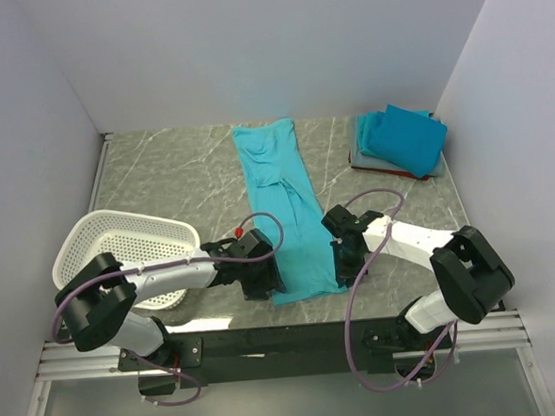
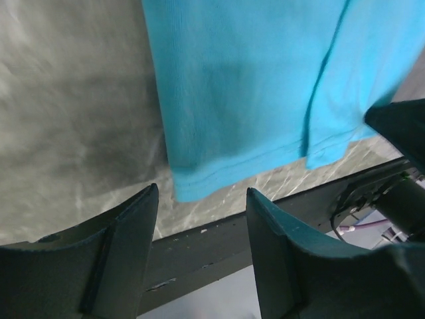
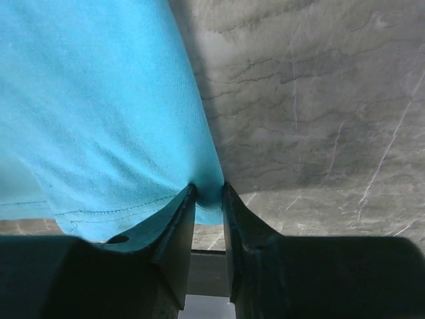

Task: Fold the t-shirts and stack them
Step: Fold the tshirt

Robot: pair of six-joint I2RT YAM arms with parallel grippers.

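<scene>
Shirt [image 1: 282,208] (teal, 1 long strip) is lying lengthwise from the desk's [image 1: 163,177] far edge to its near edge. Right gripper [image 3: 207,191] has its part-open jaws around the near right hem corner; left gripper [image 2: 201,194] is hovering, jaws apart, just short of the near left corner.

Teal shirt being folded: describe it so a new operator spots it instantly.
On the grey marble table, look along the centre line. The teal t-shirt lies there as one long narrow strip, its near right corner between the right gripper's part-open jaws. Unlike the folded stack in the far right corner, it lies stretched out alone.
</scene>
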